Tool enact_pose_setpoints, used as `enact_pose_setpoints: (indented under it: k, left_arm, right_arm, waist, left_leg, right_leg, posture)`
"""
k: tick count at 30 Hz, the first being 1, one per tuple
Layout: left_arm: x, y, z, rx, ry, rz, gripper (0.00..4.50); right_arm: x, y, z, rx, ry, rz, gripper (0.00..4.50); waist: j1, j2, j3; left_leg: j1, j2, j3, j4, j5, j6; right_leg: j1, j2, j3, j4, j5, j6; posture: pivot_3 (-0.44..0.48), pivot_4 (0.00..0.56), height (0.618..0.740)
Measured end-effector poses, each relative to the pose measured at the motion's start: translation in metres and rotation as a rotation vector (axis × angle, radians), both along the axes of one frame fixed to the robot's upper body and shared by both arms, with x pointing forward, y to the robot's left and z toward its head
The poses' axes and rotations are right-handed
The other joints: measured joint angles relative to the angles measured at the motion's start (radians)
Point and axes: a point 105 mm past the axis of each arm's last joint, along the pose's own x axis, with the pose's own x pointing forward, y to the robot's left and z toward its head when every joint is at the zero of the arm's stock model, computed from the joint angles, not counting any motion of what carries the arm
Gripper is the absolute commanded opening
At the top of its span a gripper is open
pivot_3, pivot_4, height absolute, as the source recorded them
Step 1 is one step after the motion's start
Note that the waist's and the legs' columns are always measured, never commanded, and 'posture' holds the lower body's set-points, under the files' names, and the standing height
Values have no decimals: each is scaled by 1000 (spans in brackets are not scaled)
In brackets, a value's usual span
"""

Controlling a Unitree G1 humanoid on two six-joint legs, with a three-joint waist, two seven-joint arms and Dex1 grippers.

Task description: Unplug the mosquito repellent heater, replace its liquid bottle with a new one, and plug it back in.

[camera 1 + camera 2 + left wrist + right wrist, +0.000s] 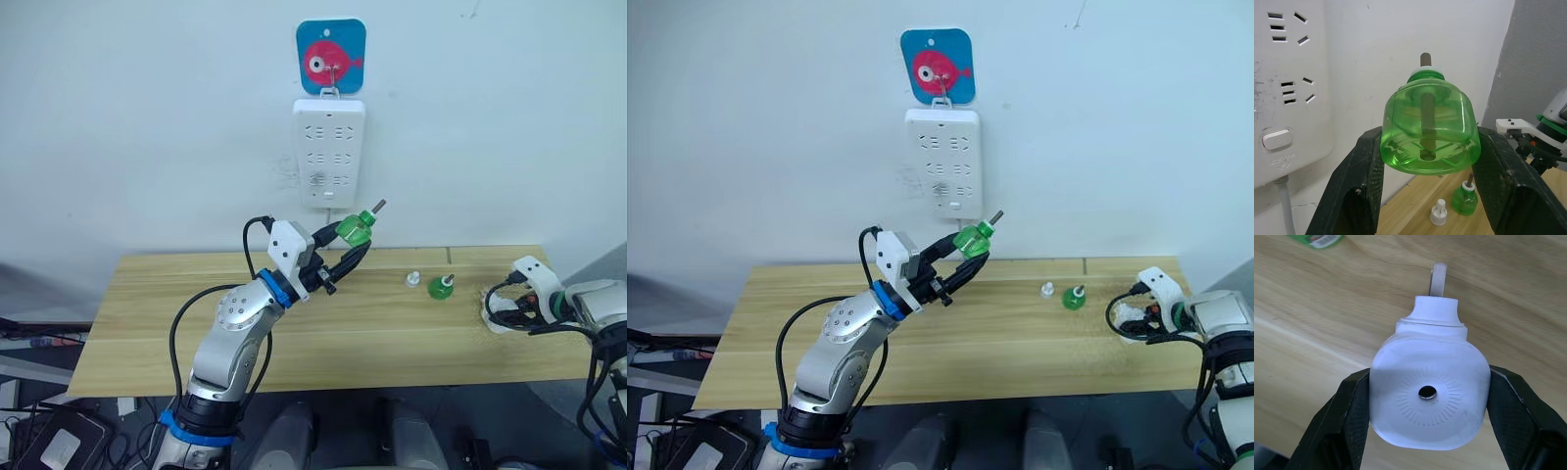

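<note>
The left gripper [351, 240] is raised above the wooden table [323, 323], in front of the wall and just below the white power strip [329, 152]. Its two black fingers [1359, 186] pinch a green bottle [355, 228] by its sides. The bottle is tilted, with its wick pointing up and toward the robot's right. In the left wrist view the bottle's clear green body sits squarely between the two fingers, and the wick runs down through its centre.

The right gripper [1425, 431] is low at the right end of the table. Its fingers are closed on the heater [1427, 394], pressing on both sides of the white rounded body. The round face with the small dark centre hole is turned toward the wrist camera, and a plug prong projects from the far end, over the table surface.

A second green bottle [441, 287] stands upright on the table between the two grippers, nearer the right one. A small white cap [412, 280] stands just beside it, on the robot's left side of that bottle.

The power strip hangs on the wall from a hook on a blue square plaque with a red fish [331, 57].
</note>
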Motion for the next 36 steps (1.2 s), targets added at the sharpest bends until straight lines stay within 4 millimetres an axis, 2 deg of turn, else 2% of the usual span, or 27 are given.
enact_pose_setpoints:
  k: [1, 2, 4, 5, 6, 9, 11, 14, 17, 21, 36]
  left_arm:
    - [0, 1, 0, 4, 0, -1, 2221]
    - [-3, 2, 0, 15, 0, -31, 2221]
    - [-6, 9, 0, 45, 3, -63, 2221]
    - [-8, 12, 1, 50, 6, -90, 2221]
    - [-10, 12, 2, 56, 10, -114, 2221]
    - [-25, 9, 3, 101, 42, -300, 2221]
    - [-30, 9, 8, 129, 45, -377, 2221]
    - [-34, 8, 17, 163, 31, -471, 2221]
    - [-32, 9, 13, 184, 53, -512, 2221]
    - [-27, 6, 10, 179, 73, -530, 2221]
    - [-22, -8, 16, 162, 31, -555, 2221]
  right_arm:
    - [-3, -2, 4, 11, 6, 8, 3012]
    - [-18, -5, 20, 83, 40, 26, 3012]
    - [-29, -1, 54, 197, 49, 63, 3012]
    - [-33, 7, 76, 300, 45, 56, 3012]
    - [-32, 16, 89, 372, 34, 61, 3012]
    - [-33, 66, 151, 747, 25, 107, 3012]
    - [-34, 88, 170, 874, 26, 150, 3012]
    - [-34, 111, 168, 969, 80, 165, 3012]
    - [-30, 122, 169, 1016, 96, 177, 3012]
    - [-28, 131, 190, 1054, 41, 227, 3012]
    - [-38, 152, 196, 1080, 65, 268, 3012]
  waist:
    - [1, 2, 1]
    - [3, 6, 4]
    - [3, 10, 7]
    - [0, 9, 7]
    - [-4, 9, 7]
    - [-19, 6, 10]
    - [-19, 3, 12]
    - [-12, -1, 14]
    - [-2, -1, 16]
    - [-1, -3, 17]
    - [-2, -3, 18]
  left_leg:
    - [0, 0, 0, 0, 0, 0]
    - [-2, -1, 0, 0, 0, 0]
    - [-2, 1, 0, -1, 0, 0]
    - [-2, 1, 0, -1, 0, 0]
    - [-1, 2, 0, -1, 0, 0]
    - [0, 4, 0, -1, 0, 0]
    - [0, 3, 0, -1, -1, 1]
    - [-1, 0, -2, 0, 0, 1]
    - [-3, -1, -1, 0, -1, 2]
    - [-6, 1, -4, -1, -1, 2]
    - [-7, 1, -2, -1, -1, 2]
  right_leg:
    - [0, 0, 0, 0, 0, 0]
    - [-1, -1, 0, 0, 0, 0]
    - [-2, 0, 0, 0, 0, 0]
    - [-2, 0, 0, 0, 0, 0]
    - [-2, 0, 1, 0, 0, 0]
    - [-1, 0, 0, 1, 0, -1]
    - [0, 1, -2, 0, 0, -1]
    - [0, 0, -3, -1, 0, 0]
    - [-1, -2, -3, -5, 1, 1]
    - [-2, -2, -6, -10, 2, 1]
    - [-2, -2, -6, -11, 3, 2]
  posture:
    - [169, 240, 740]
    - [169, 240, 740]
    - [160, 240, 740]
    - [151, 241, 740]
    - [139, 240, 740]
    - [124, 237, 740]
    - [121, 239, 740]
    - [112, 242, 740]
    - [97, 244, 740]
    - [98, 246, 740]
    - [110, 242, 740]
